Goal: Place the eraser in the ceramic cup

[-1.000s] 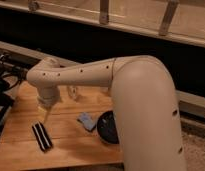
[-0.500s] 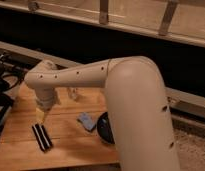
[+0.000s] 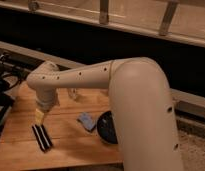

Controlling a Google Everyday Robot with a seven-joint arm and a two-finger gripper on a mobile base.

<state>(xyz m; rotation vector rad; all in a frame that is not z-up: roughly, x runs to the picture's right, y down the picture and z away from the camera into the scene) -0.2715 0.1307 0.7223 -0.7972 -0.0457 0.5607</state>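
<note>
The eraser (image 3: 42, 137) is a black oblong block with two pale stripes down its length. It lies flat on the wooden table (image 3: 66, 150) at the front left. The ceramic cup (image 3: 107, 128) is dark and round. It stands to the right of the eraser, partly hidden behind my white arm. My gripper (image 3: 40, 116) hangs from the wrist at the left, pointing down, well above the far end of the eraser.
A small blue object (image 3: 87, 121) lies between the eraser and the cup, touching the cup's left side. A small clear object (image 3: 72, 93) stands behind my forearm. Black equipment (image 3: 2, 95) borders the table's left edge. A dark wall and rail run behind.
My arm has hardly moved. The eraser, blue object and cup have not moved.
</note>
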